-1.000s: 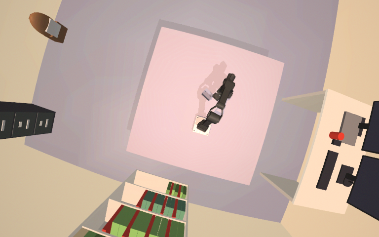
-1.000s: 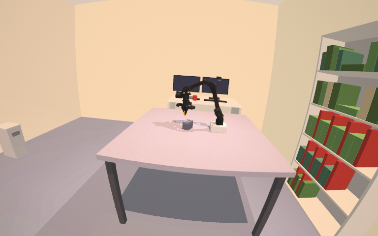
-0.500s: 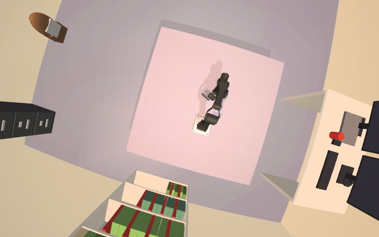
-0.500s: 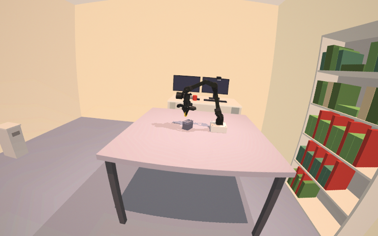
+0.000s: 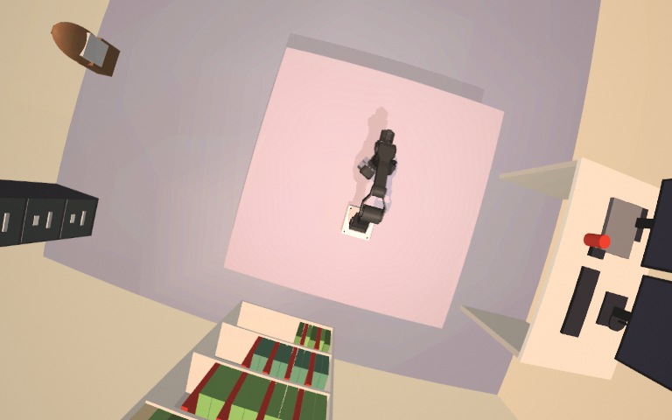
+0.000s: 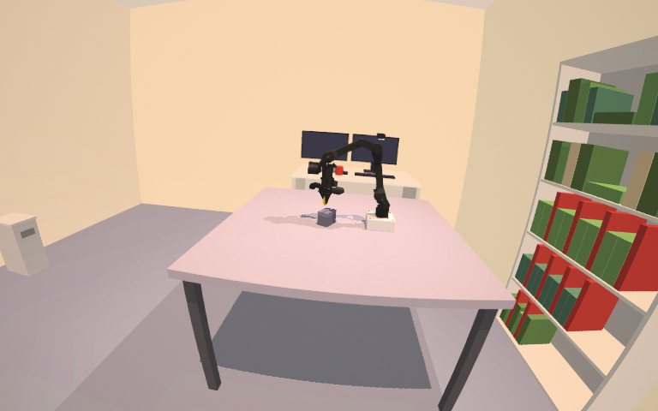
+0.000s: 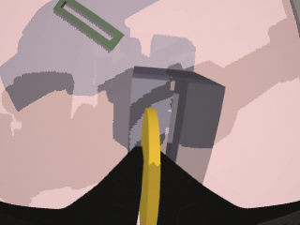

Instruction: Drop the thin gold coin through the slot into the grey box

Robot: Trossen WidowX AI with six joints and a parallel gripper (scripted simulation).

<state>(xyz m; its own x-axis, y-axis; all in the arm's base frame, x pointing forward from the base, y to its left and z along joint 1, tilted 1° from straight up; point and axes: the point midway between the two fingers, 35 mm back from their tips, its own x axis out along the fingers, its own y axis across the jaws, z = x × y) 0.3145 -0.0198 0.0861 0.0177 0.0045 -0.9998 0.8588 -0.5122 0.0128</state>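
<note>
My gripper is shut on the gold coin and holds it edge-on, upright between the black fingers. It hangs a little above the closed grey box, which stands on the pink table. In the wrist view the coin's far edge lines up over the box lid; I cannot make out the slot. The dark-green holder lies empty on the table beyond the box. From above, the arm covers the gripper and part of the box.
The arm's white base plate sits right of the box. A desk with two monitors and a red cylinder stands behind the table. A bookshelf is to the right.
</note>
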